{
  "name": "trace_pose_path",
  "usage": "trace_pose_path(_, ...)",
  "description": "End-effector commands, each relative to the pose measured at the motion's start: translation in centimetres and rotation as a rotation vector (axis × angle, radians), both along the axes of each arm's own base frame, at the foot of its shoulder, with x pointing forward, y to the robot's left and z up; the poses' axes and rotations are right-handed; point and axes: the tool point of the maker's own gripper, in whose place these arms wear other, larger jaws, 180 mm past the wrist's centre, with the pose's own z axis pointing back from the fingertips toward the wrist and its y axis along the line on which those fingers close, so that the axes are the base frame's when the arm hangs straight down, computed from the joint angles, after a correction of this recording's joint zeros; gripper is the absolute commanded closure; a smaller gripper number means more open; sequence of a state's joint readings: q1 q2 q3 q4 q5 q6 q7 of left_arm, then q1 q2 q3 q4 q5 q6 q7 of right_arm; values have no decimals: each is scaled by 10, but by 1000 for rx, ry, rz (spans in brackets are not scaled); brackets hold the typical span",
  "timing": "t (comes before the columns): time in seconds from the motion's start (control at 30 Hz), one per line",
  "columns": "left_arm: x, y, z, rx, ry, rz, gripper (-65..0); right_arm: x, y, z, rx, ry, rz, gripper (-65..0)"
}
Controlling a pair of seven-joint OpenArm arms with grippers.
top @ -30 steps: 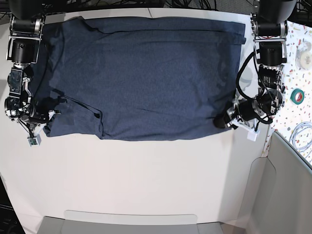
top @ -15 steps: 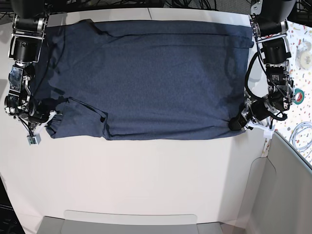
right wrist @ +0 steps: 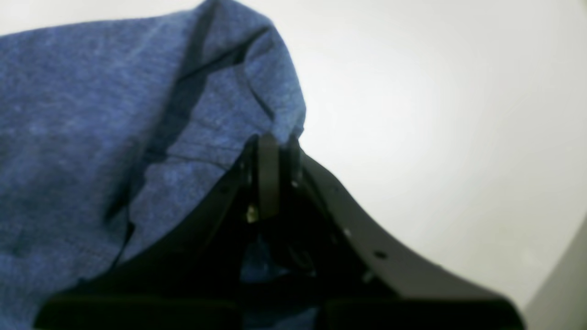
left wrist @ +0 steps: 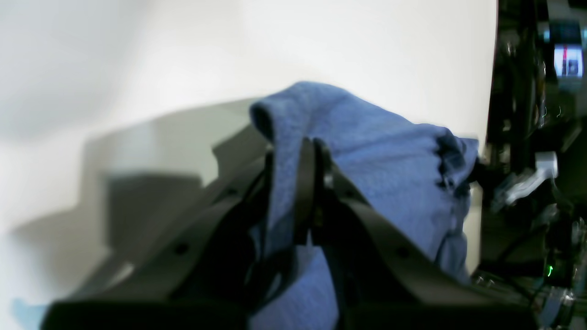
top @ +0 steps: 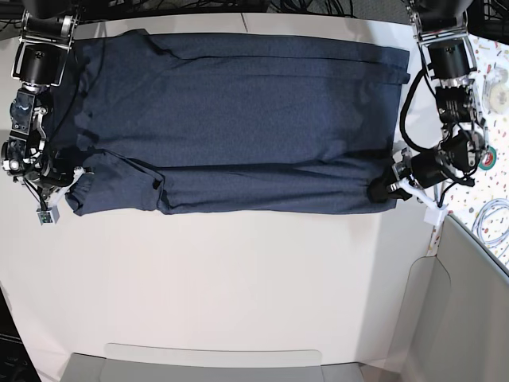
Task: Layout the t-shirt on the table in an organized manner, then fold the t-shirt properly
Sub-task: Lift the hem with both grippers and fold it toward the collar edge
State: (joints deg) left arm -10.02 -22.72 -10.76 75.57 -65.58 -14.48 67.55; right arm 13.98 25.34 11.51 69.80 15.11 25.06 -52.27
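The dark navy t-shirt (top: 238, 103) lies spread across the far half of the off-white table (top: 238, 286), plain side up. Its near edge is raised into a narrow band folded back over the body. My left gripper (top: 380, 189) is at the shirt's near right corner, and the left wrist view shows this gripper (left wrist: 312, 151) shut on a bunch of the blue t-shirt (left wrist: 376, 151). My right gripper (top: 70, 180) is at the near left corner by the sleeve. The right wrist view shows that gripper (right wrist: 274, 144) pinching the t-shirt (right wrist: 91, 114) fabric.
A speckled side surface at the right holds a green tape roll (top: 487, 157) and a coiled white cable (top: 493, 219). A grey panel (top: 469, 310) rises at the lower right. A pale tray edge (top: 215, 356) runs along the table's near side.
Both grippers have drawn the shirt's near edge outward and toward the far side, so the front edge now lies further back. The left gripper closed on its corner.
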Motion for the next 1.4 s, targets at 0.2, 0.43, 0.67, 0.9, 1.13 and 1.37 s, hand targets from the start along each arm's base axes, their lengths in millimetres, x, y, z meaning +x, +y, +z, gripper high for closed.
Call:
trace_pose_path(0.2,-15,-13,41,86,-142,-79,-13,-6,-29,41,-40,-133,-68,0)
trace_pose_path(0.43,-39,-15,47,129,-168,-94,-13,-33,-45,56,-85,-173,-106,0)
trace_pose_path(0.67,-52,0,57,167,-195,-56,-13,-46,-33,51,-88,-166,-85,0)
trace_pose_path(0.9,-70,-2,41,173,-123,-85,-13,-53,-19,57,-98,-187,-54,0)
trace_pose_path(1.13,-80,-2,32,172,-86,-91,-13,-72,-12,52,-123,-160,-24,0)
trace_pose_path(1.37,-80,-1,31,172,-81,-87,-13,-88,-5,52,-147,-145,9,0)
